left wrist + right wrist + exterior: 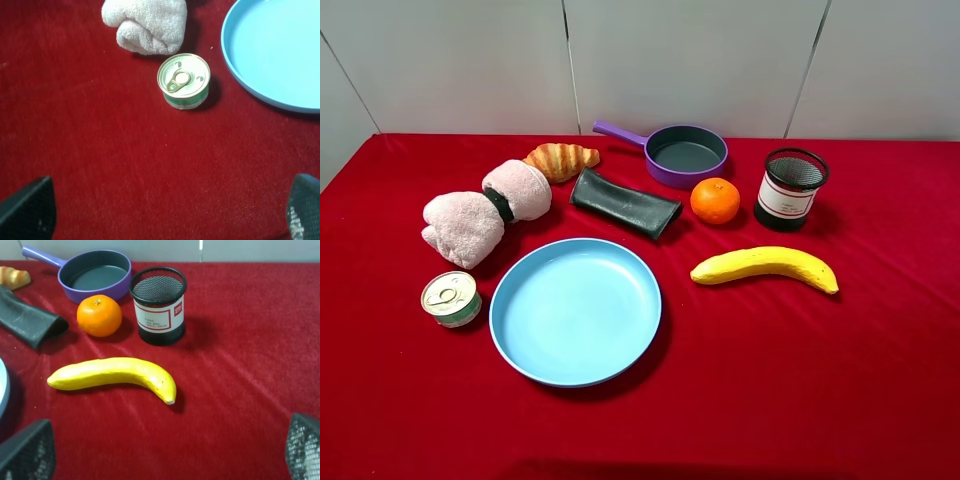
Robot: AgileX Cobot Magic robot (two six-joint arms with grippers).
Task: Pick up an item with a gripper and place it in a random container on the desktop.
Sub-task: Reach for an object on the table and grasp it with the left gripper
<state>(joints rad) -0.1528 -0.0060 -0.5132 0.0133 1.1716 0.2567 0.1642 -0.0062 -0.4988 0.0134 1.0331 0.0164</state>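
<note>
The pale-pink rolled towel with its black band lies at the left on the red desktop, just beyond the light-blue plate, which holds nothing. Neither arm shows in the exterior high view. In the left wrist view my left gripper hangs over bare red cloth with its fingertips wide apart and nothing between them. One end of the towel and the plate rim lie ahead of it. My right gripper is open too, above the cloth short of the banana.
A small tin can stands left of the plate, in front of the towel. At the back lie a croissant, a dark pouch, a purple pan, an orange and a black mesh cup. A banana lies right of the plate.
</note>
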